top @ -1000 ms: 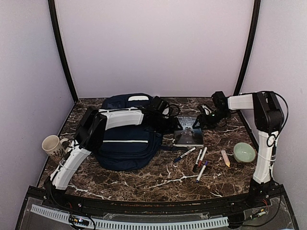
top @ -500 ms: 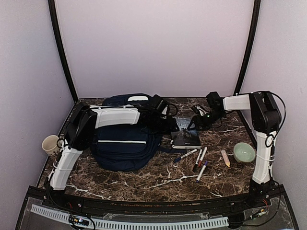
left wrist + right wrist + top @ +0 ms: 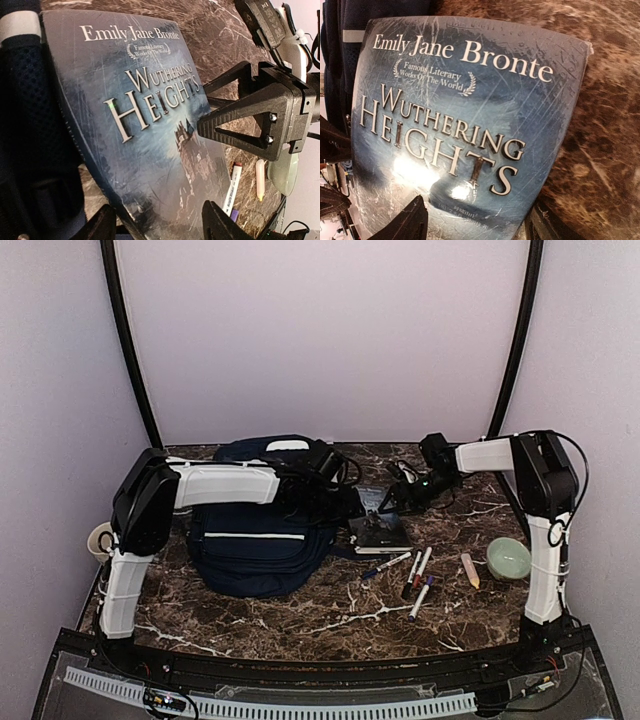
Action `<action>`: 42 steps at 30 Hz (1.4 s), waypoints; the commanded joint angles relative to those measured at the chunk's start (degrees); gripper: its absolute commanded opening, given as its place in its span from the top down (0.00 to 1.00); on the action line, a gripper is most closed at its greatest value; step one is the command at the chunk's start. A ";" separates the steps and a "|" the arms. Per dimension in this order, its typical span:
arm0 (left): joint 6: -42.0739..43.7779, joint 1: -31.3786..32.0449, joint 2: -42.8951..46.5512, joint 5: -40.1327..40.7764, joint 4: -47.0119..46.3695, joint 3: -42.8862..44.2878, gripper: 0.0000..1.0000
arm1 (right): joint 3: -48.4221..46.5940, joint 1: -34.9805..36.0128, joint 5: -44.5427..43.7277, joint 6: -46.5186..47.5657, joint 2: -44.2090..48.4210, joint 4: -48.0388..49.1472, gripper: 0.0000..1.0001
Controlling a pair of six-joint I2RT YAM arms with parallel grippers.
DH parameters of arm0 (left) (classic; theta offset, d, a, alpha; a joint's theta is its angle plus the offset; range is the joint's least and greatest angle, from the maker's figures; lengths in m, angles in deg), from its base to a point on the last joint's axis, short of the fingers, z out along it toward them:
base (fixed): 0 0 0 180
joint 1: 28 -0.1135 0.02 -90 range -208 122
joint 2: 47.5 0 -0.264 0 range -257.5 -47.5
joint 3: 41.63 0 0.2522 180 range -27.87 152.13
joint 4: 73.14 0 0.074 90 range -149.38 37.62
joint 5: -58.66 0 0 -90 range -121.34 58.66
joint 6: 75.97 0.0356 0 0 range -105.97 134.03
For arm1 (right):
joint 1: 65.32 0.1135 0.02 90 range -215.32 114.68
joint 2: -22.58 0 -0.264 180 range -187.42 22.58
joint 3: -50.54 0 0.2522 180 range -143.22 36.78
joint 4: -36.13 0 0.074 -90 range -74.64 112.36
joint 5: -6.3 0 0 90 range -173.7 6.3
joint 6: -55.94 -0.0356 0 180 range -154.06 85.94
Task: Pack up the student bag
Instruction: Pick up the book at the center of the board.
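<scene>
I can read words on the book cover: "Emily Jane Bronte", "Famous Literary Works Of The World", and big letters, "Wuthering Heights".

A lab test booth: plain walls enclosing a marble-patterned table.

Navy bag – white stripe; blue-grey book; brown-marbled table.

Arm links: white shells, black joints — black cables alongside.
Right gripper: black ribbed triangular fingers, small silver screws.
</scene>
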 commanded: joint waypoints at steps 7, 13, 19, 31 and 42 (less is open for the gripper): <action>-3.80 1.02 8.86 3.71 -8.57 -11.11 0.38 | -0.88 6.41 9.49 -1.70 -5.24 -0.11 0.36; -6.84 1.11 9.44 1.69 -11.83 -16.70 0.34 | -0.09 6.41 8.46 -1.56 -5.57 0.53 0.36; -8.56 1.11 8.50 -0.68 -18.74 -18.89 0.37 | 0.15 6.41 8.25 -1.48 -6.24 0.60 0.36; -5.55 0.87 14.64 1.04 -29.12 -22.90 0.67 | 0.94 5.55 7.10 -0.53 -2.07 0.30 0.36; -0.24 0.43 20.73 -5.49 -41.40 -28.68 0.91 | 6.78 -2.88 10.53 2.02 15.21 -0.10 0.34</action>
